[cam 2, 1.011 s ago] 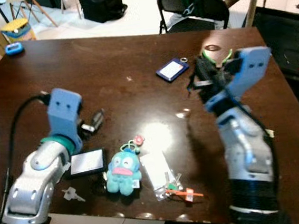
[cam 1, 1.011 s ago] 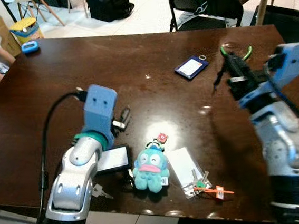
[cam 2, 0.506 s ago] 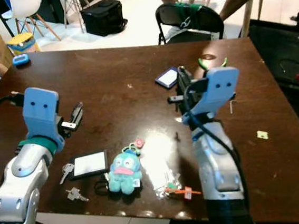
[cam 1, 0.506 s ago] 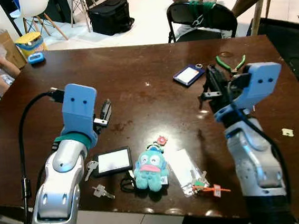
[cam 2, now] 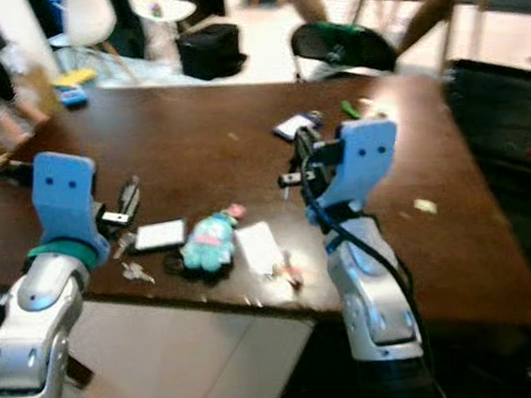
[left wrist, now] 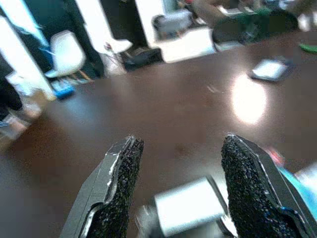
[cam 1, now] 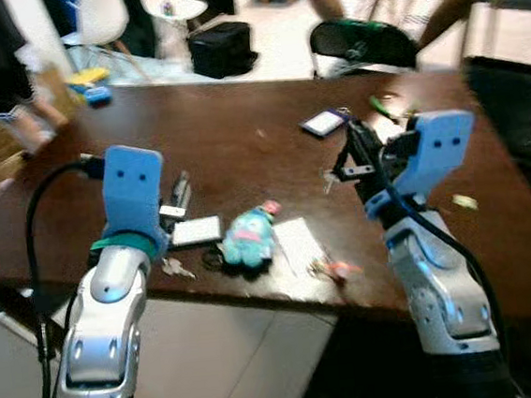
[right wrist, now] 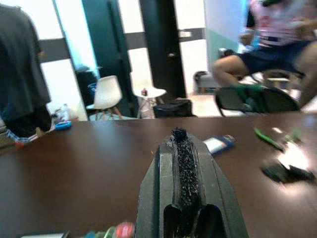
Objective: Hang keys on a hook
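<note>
Camera pulled back; keys (cam 1: 330,269) lie blurred, axis unclear.

Lab or office workspace: dark wooden table (cam 1: 240,126), white chairs (right wrist: 106,94).

Blurred keys (cam 1: 332,269) by table (cam 1: 240,126) edge

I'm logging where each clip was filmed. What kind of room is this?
Probably a lab or office workspace: a big dark wooden table strewn with small items like a teal plush keychain, a black folding chair, white chairs, and a seated person behind.
</note>
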Robot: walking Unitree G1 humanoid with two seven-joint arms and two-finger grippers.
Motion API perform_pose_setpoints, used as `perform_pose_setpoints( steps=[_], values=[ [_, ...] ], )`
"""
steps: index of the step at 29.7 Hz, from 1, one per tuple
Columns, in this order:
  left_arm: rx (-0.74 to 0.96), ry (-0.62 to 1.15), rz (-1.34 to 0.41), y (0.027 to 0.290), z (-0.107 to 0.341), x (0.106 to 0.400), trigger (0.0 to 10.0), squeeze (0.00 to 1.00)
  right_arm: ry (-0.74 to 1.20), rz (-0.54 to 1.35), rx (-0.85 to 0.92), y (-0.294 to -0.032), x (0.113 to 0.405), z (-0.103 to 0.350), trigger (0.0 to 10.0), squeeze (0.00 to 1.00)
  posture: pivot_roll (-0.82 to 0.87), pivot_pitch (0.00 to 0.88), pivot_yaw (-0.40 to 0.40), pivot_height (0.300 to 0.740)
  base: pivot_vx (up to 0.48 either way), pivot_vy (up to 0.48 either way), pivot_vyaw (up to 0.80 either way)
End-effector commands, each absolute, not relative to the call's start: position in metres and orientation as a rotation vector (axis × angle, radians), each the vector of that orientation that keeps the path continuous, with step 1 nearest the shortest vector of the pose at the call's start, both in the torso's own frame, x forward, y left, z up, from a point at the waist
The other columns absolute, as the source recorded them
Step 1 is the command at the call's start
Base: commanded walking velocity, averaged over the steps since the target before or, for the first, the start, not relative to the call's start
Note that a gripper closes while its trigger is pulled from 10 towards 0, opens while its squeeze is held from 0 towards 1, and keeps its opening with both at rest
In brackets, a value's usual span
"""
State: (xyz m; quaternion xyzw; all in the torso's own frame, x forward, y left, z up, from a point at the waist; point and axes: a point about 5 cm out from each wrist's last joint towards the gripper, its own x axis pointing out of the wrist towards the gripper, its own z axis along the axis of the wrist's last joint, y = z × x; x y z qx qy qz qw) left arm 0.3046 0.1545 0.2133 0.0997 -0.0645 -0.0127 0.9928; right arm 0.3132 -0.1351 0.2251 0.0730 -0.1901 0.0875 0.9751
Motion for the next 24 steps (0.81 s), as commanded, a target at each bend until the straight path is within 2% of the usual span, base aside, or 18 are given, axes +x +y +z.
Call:
perform_pose_setpoints(
  steps=[1,9,13,14,24],
  values=[
    [0.207,-0.131,-0.006,0.159,0.214,0.305,10.0,0.0,-0.39,0.197,0.137,-0.128,0.313,0.228,10.0,0.0,-0.12,0.001,0.129,0.74,-0.435,0.0,0.0],
    [0.199,-0.119,-0.006,0.16,0.21,0.308,10.0,0.0,-0.372,0.194,0.087,-0.124,0.314,0.221,10.0,0.0,-0.12,0.002,0.128,0.74,-0.423,0.0,0.0],
    [0.175,-0.121,-0.004,0.157,0.21,0.31,10.0,0.0,-0.354,0.201,0.04,-0.124,0.317,0.217,10.0,0.0,-0.13,0.006,0.095,0.74,-0.411,0.0,0.0],
    [0.162,-0.126,-0.001,0.154,0.21,0.311,10.0,0.0,-0.351,0.207,0.018,-0.125,0.318,0.217,10.0,0.0,-0.15,0.011,0.058,0.74,-0.405,0.0,0.0],
    [0.108,-0.143,0.021,0.145,0.208,0.313,10.0,0.0,-0.347,0.242,-0.073,-0.131,0.325,0.221,10.0,0.0,-0.16,0.015,0.009,0.74,-0.405,0.0,0.0]
  ],
)
